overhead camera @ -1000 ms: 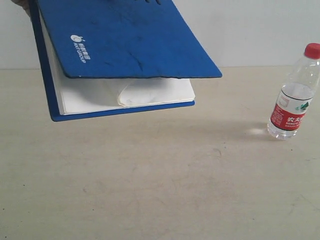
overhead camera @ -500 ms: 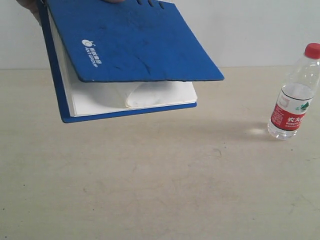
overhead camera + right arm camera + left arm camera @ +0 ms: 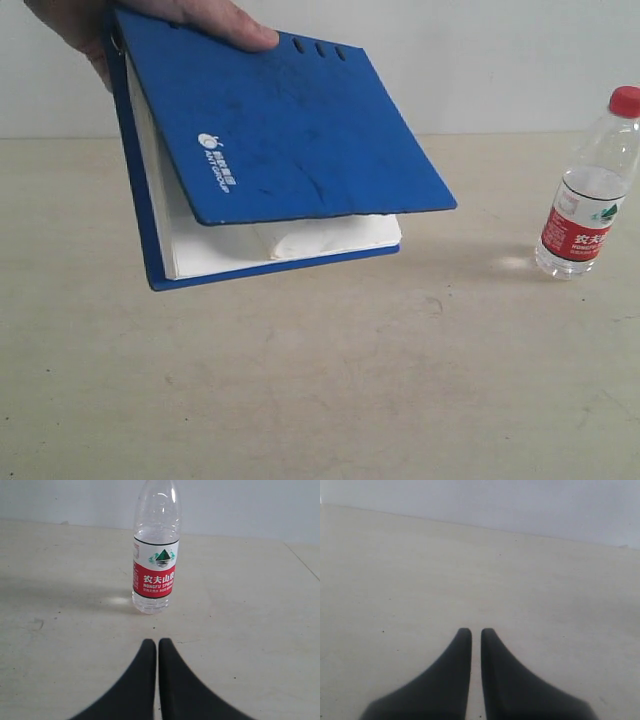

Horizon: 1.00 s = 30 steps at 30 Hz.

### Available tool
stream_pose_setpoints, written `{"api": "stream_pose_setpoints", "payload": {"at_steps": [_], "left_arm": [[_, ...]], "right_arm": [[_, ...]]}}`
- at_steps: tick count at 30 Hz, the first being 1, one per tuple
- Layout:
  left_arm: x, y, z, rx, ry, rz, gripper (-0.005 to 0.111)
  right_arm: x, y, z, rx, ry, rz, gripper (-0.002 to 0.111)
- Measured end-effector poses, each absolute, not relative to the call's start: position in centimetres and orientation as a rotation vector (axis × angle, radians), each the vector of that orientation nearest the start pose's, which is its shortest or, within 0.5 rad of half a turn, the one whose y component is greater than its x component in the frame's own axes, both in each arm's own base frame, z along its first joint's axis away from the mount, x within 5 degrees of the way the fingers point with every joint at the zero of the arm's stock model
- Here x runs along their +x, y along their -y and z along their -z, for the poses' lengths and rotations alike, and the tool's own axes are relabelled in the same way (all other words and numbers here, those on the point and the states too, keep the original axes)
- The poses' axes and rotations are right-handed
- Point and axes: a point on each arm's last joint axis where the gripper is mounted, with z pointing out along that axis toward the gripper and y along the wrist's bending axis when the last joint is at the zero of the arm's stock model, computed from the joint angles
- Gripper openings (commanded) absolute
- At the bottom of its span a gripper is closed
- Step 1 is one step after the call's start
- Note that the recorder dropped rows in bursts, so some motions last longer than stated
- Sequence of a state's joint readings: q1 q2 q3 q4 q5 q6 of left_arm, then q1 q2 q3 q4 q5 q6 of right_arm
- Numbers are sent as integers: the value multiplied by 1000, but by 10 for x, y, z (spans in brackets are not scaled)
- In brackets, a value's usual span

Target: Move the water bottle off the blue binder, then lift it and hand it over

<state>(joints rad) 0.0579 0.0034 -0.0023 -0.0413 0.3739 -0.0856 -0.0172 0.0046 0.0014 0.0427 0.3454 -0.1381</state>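
The water bottle (image 3: 155,565) stood upright on the worktop (image 3: 260,645), directly ahead of the right tool (image 3: 157,642), the nearer one, clenched on nothing. The left tool (image 3: 476,631), likewise clenched empty, faced no bottle.

The water bottle (image 3: 154,577) carries "农夫山泉" and "NONGFU SPRING", white on red. The blue binder (image 3: 300,130) reads "ANT GROUP" in white.

Water bottle (image 3: 590,190) upright, maybe empty; blue binder (image 3: 300,140) tilted.
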Motion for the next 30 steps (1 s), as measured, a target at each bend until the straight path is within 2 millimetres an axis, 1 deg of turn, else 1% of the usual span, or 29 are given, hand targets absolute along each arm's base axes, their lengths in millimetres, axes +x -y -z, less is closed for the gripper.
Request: {"api": "stream_pose_setpoints", "payload": {"at_steps": [14, 22, 30], "left_arm": [[53, -2, -180, -158, -1852, 60, 7], [53, -2, -180, -158, -1852, 60, 7], [53, -2, -180, -158, -1852, 60, 7]], "right_arm": [[54, 0, -182, -84, -1831, 68, 0], [53, -1, -180, -147, -1850, 81, 0], [53, -1, -180, -152, -1849, 87, 0]]}}
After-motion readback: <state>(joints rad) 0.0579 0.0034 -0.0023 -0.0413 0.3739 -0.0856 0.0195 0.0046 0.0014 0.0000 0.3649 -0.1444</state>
